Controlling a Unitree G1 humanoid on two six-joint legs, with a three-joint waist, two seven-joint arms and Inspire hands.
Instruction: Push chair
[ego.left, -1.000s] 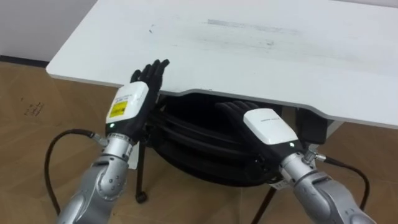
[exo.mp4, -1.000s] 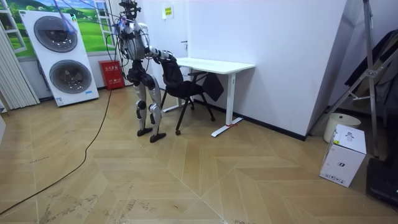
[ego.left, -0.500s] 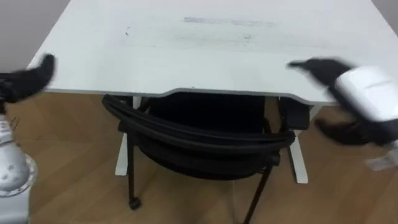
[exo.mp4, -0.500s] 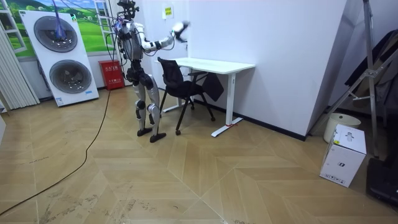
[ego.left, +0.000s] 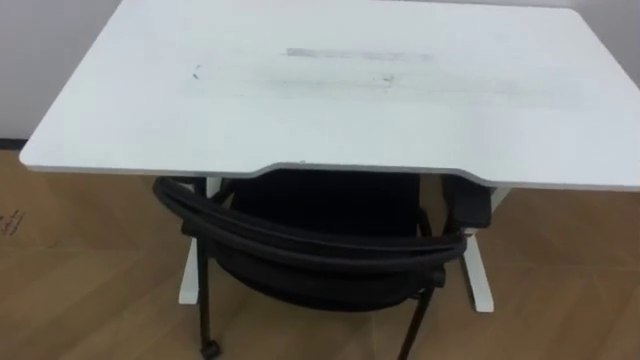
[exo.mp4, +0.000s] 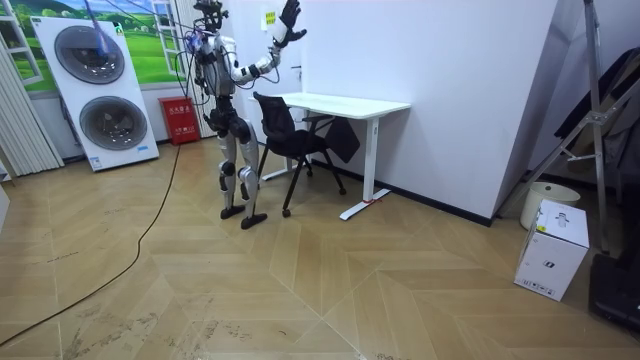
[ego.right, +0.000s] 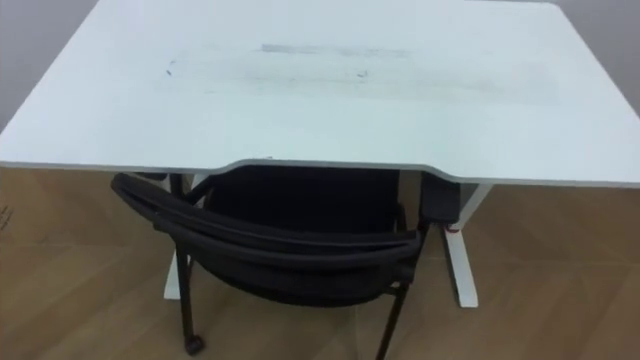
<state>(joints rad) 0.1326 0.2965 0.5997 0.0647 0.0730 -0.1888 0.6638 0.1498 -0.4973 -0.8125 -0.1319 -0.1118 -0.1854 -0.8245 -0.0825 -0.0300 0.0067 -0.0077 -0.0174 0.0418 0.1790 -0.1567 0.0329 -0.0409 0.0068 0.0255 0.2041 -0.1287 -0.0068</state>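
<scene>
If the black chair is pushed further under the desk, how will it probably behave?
The chair likely rolls easily: a caster shows under one leg. Thin legs and a slim back suggest light weight, so a high push may tip it.

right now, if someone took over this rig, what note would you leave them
Hands: in the room view one hand is raised high, about level with the robot's head. I cannot tell which hand it is, or whether it is open or shut. No hand is on the chair.
Things: the black chair stands with its seat under the white desk and its backrest just outside the front edge. The robot stands right behind it.
Done: the chair looks pushed in.
Left: probably only lowering the arm, plus a small extra push if it should sit deeper.
</scene>
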